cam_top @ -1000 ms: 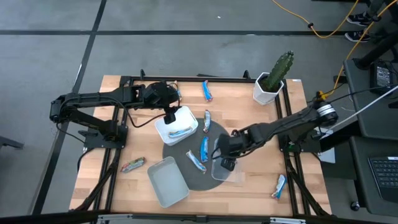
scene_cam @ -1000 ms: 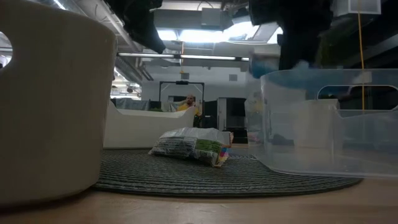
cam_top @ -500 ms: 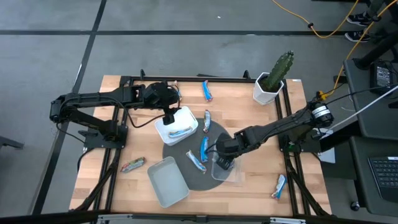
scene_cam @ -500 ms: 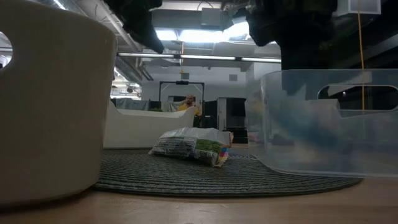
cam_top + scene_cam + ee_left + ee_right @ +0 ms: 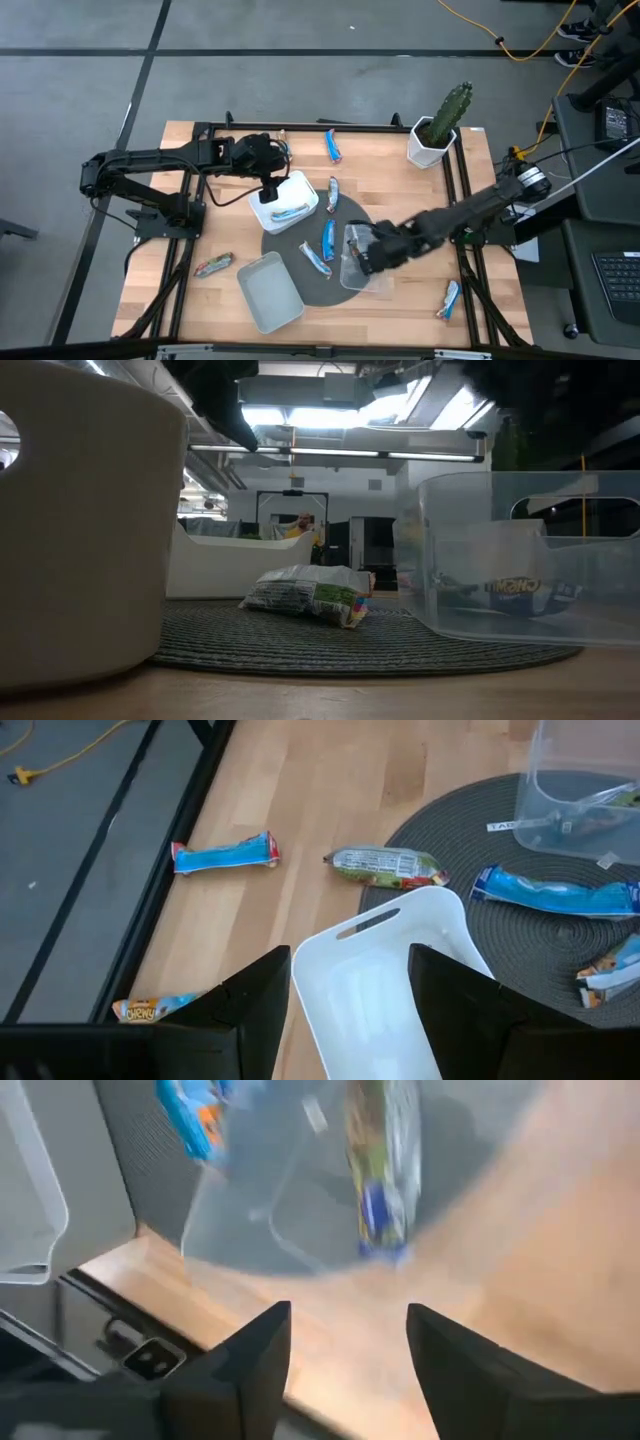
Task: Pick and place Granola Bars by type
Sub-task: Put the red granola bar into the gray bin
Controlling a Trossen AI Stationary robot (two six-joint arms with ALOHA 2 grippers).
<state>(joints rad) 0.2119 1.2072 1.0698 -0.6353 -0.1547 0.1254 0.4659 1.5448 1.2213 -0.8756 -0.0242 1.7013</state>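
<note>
The left hand [image 5: 272, 187], fingers apart and empty, hovers over the white rectangular plastic tub [image 5: 284, 201] at 10 o'clock on the wooden tabletop [image 5: 400, 185]. At 4 o'clock, the right hand [image 5: 366, 260], fingers apart, sits beside the clear plastic tub [image 5: 520, 560], which holds 1 wrapped granola bar [image 5: 515, 588].
</note>
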